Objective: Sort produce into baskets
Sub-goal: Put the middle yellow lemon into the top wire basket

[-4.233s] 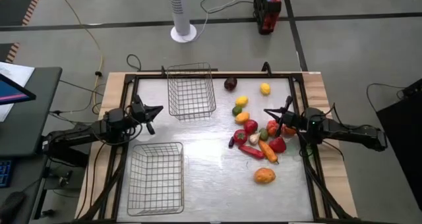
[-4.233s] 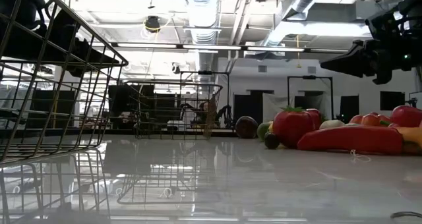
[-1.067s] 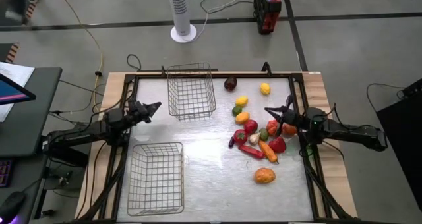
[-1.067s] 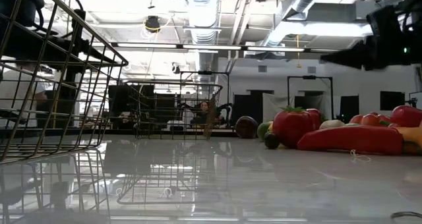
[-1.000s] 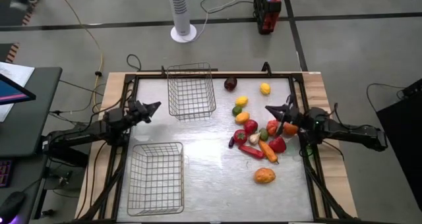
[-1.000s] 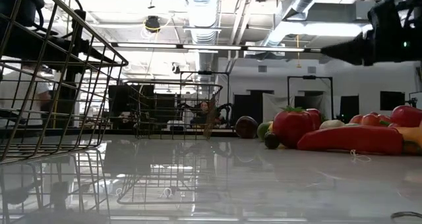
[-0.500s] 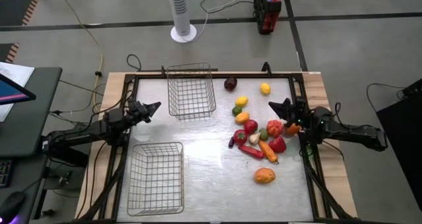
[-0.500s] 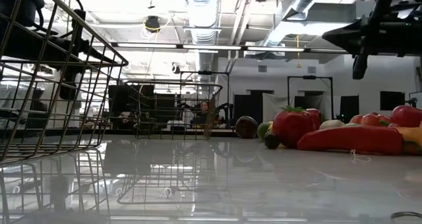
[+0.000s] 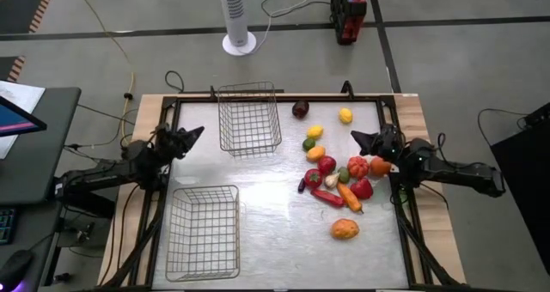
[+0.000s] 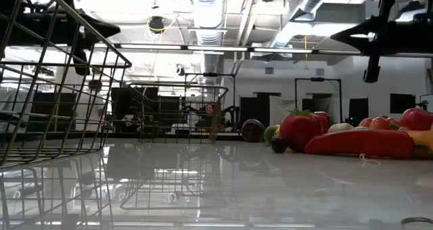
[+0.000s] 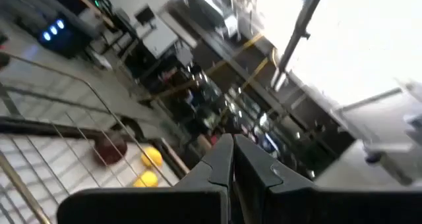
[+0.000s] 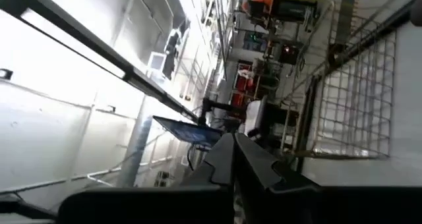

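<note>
The table, a pale glossy top inside a dark frame, was the largest thing in the overhead view and serves as the landmark here. Two empty wire-mesh baskets stood on its left half: the far basket against the table's back edge, near its middle, and the near basket at the table's front left corner. In the low view the near basket filled the left foreground and the far basket stood small behind it.

The left arm reached in over the table's left edge; the left gripper hung above the table between that edge and the far basket, its fingers pressed together and holding nothing, as the left wrist view confirmed. The right arm entered over the table's right edge; the right gripper was raised above the produce, its fingers slightly open and empty.

All the produce lay loose on the table's right half, none of it in a basket. An orange fruit sat alone nearest the table's front. The main cluster held a long red pepper, a carrot, a red pepper, a tomato and a red round fruit. Farther back lay a yellow piece, a second yellow piece and, nearest the table's back edge, a dark maroon fruit.
</note>
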